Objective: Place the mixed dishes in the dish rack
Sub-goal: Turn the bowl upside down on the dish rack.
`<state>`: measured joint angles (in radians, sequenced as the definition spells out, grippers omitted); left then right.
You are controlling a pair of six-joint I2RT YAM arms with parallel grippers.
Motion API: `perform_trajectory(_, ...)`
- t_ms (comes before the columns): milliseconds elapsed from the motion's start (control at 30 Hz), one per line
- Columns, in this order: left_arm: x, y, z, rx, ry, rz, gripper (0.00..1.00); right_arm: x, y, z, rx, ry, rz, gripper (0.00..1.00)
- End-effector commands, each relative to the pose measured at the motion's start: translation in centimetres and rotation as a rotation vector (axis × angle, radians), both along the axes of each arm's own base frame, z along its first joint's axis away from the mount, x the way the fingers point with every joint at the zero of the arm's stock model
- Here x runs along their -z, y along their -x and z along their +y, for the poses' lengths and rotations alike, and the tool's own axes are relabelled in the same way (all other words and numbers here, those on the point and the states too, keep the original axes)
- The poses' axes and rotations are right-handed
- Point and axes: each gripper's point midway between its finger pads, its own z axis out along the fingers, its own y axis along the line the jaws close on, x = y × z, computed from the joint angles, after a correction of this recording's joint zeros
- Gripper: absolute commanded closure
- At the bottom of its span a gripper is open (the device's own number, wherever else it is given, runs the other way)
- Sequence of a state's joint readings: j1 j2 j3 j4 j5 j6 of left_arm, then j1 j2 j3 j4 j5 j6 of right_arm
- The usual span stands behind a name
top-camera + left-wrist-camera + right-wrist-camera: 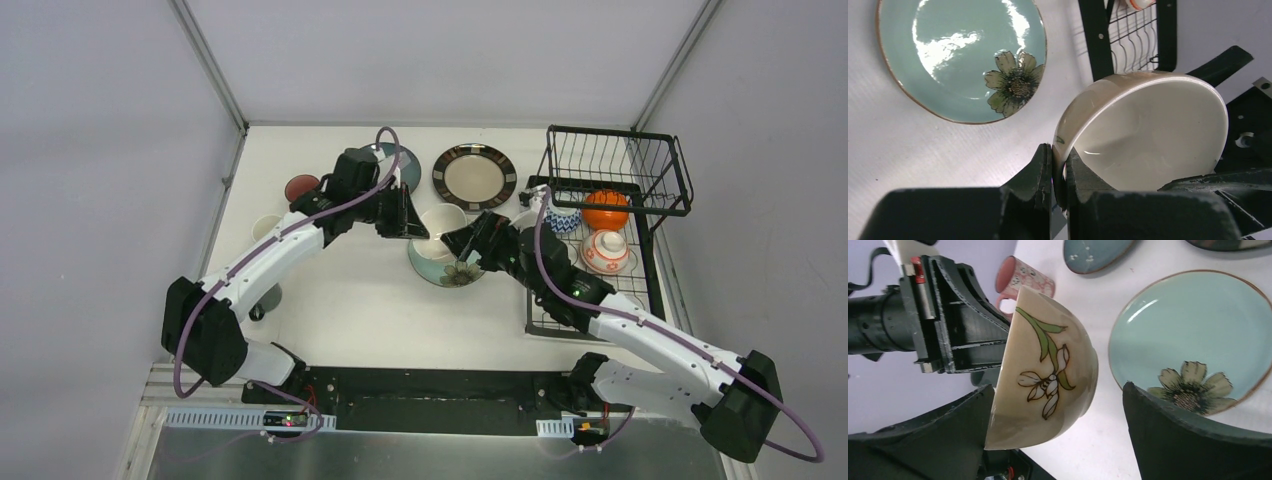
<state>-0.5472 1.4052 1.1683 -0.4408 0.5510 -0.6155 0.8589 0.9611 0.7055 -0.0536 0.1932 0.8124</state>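
Cream ceramic fills the left tool [1058,155]: its jaws are pressed together on the rim of a cream bowl [1153,135] with a white flower painted on its side, which hangs tipped on edge above the surface [350,300]. The right tool [1058,390] sits just across from it with jaws wide apart. One finger is close against the bowl's rim and the other well clear, so the weight appears to rest with the left tool alone.

Directly below lies the mint green plate [440,268] with its flower, flat on the surface. Further back are the dark-rimmed beige plate [474,176] and the dark teal speckled plate [405,165] (partly hidden by the left arm). A pink cup [1023,277] and a pale cup [266,228] stand off to the left.

To the right, the dish rack [640,290] already carries an orange bowl [605,208], a red-patterned bowl [607,250] and a blue-and-white bowl [562,220] on its lower tray. Its raised basket [615,165] looks bare.

By my reckoning the job is under halfway. A few small bowls are loaded and one bowl is in the air, not yet racked. All three plates and the cups are left to move.
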Motion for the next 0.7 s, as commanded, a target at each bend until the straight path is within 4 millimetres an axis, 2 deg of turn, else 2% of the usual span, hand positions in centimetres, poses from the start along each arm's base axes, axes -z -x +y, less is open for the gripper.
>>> perform_trajectory(0, -7.9, 1.0, -1.2, 0.051, 0.245, -0.107, 1.0, -4.5, -0.2, 1.1, -0.02, -0.173, -0.075, 0.0)
perform_trajectory(100, -9.1, 1.1, -1.4, 0.059, 0.282, -0.116, 1.0, -5.1, -0.2, 1.8, -0.028, -0.219, -0.05, 0.01)
perform_trajectory(167, -9.0, 1.2, -1.6, 0.06, 0.297, -0.099, 1.0, -5.4, -0.1, 2.3, -0.044, -0.247, -0.038, 0.03)
perform_trajectory(300, -8.2, 1.2, -1.9, 0.059, 0.324, -0.067, 1.0, -5.4, 0.2, 2.7, -0.055, -0.305, -0.019, 0.13)
perform_trajectory(533, -6.1, 1.4, -1.8, 0.045, 0.324, -0.024, 1.0, -4.1, 0.1, 1.9, -0.016, -0.317, -0.011, 0.31)
perform_trajectory(567, -5.9, 1.3, -1.8, 0.037, 0.319, -0.021, 0.98, -4.0, 0.0, 1.8, -0.011, -0.316, -0.008, 0.34)
perform_trajectory(667, -4.9, 1.0, -1.6, 0.021, 0.3, -0.013, 0.85, -3.8, 0.0, 1.9, -0.015, -0.312, -0.003, 0.39)
